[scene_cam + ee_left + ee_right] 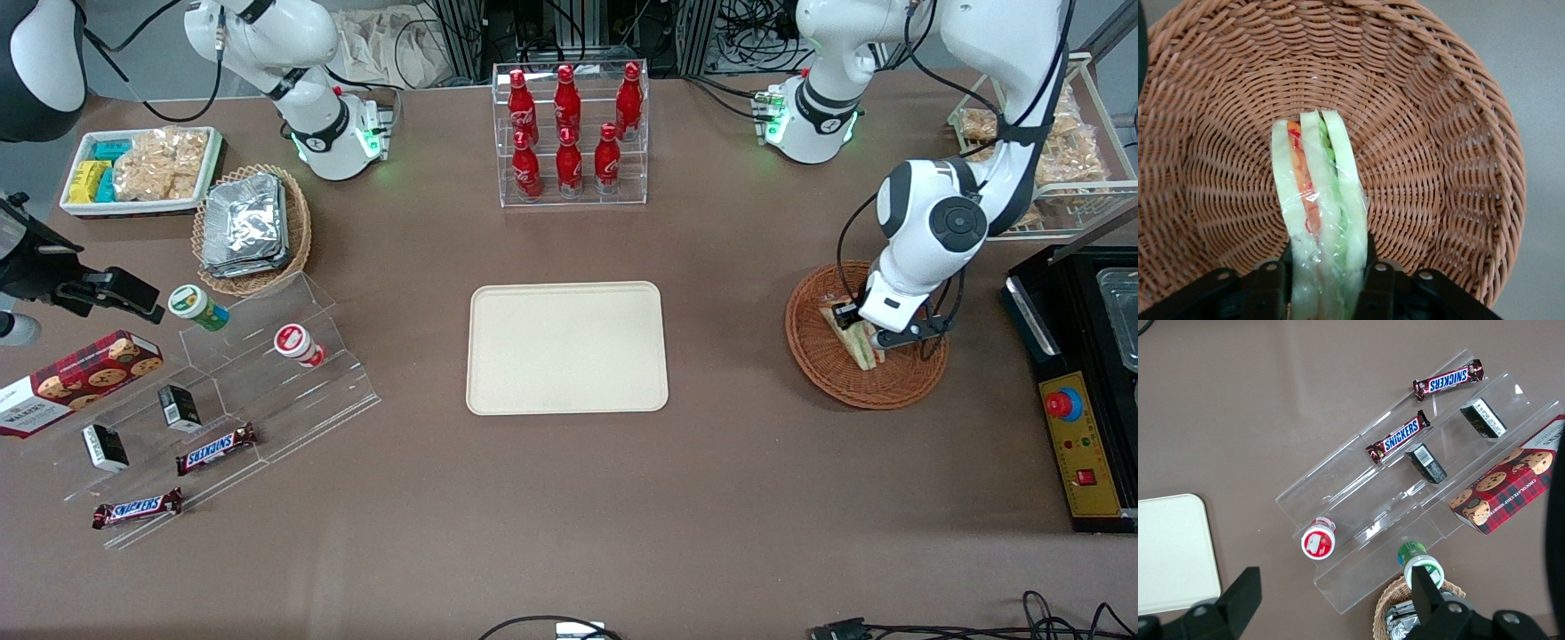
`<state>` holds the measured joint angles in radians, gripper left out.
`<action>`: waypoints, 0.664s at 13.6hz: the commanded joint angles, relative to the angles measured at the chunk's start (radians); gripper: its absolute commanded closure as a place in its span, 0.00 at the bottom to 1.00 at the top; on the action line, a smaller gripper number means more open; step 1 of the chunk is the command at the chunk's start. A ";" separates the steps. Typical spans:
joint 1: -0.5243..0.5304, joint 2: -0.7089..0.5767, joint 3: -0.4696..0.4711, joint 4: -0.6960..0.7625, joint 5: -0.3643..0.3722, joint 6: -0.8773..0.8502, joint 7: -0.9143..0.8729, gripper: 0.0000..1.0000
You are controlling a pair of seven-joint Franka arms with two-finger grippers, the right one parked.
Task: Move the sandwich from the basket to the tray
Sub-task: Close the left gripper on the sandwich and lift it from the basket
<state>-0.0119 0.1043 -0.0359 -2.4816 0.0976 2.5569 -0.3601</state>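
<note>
The sandwich (855, 340) (1317, 207), a clear-wrapped wedge of white bread with orange-red and green filling, stands on edge in the round brown wicker basket (822, 364) (1438, 133) toward the working arm's end of the table. My gripper (867, 331) (1325, 283) is down in the basket and shut on the sandwich, one black finger pressed against each bread face. The cream-beige tray (567, 348) lies flat at the table's middle, with nothing on it; its corner also shows in the right wrist view (1171, 553).
A clear rack of red cola bottles (569, 133) stands farther from the front camera than the tray. A black control box (1080, 427) sits beside the basket at the table's edge. A wire rack of snack bags (1058, 151) is near the working arm's base.
</note>
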 commanded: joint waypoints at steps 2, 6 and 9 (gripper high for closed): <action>-0.007 -0.170 -0.005 0.010 0.022 -0.202 -0.002 1.00; -0.010 -0.290 -0.010 0.155 0.020 -0.491 0.039 1.00; -0.010 -0.269 -0.039 0.445 0.002 -0.798 0.081 1.00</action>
<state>-0.0190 -0.1990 -0.0547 -2.2186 0.1034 1.9199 -0.3004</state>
